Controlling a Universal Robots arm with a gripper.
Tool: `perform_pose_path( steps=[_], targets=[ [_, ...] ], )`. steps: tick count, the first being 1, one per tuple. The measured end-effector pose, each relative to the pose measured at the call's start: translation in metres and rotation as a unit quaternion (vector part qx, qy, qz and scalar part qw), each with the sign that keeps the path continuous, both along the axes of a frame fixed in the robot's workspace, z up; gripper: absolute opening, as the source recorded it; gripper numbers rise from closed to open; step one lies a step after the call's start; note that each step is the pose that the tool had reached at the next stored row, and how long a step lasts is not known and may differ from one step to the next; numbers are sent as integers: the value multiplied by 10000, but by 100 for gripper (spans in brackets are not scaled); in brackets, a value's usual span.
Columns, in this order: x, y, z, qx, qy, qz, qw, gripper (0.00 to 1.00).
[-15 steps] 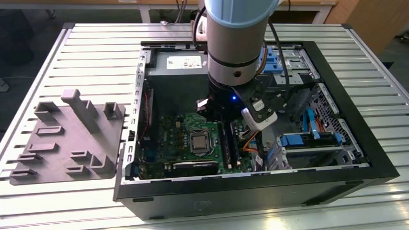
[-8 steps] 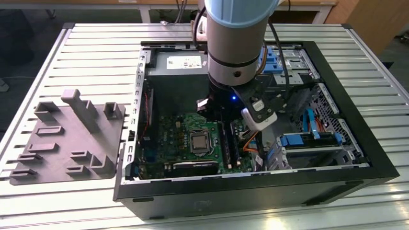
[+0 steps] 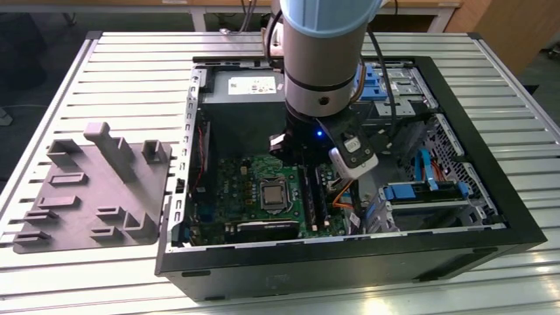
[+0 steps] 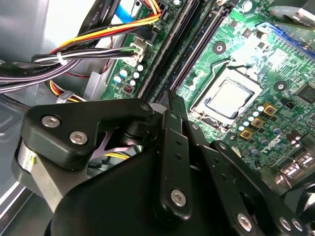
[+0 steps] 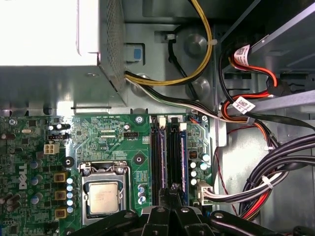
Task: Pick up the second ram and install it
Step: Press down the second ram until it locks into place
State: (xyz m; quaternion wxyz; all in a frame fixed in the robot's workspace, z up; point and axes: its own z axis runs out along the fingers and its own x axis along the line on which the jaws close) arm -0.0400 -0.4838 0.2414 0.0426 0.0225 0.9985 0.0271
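Gripper (image 5: 171, 192) closed, fingertips down at the motherboard's memory slots (image 5: 167, 155); second ram apparently seated or being pressed in. Install judged nearly complete.

table (image 3: 131, 52) (slatted) | grey tray (image 3: 92, 190) | open computer case (image 3: 490, 216)

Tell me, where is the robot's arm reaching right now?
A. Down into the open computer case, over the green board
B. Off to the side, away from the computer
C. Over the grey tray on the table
A. In the exterior view the arm goes down inside the open computer case, over the green board, while the grey tray sits apart on the table at the exterior view's left.
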Motion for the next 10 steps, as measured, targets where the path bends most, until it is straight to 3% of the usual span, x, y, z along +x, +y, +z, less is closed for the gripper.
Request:
perform_pose_path(
  steps=[10],
  targets=[
    [0, 41, -1, 0, 0, 0, 10000, 11]
  ],
)
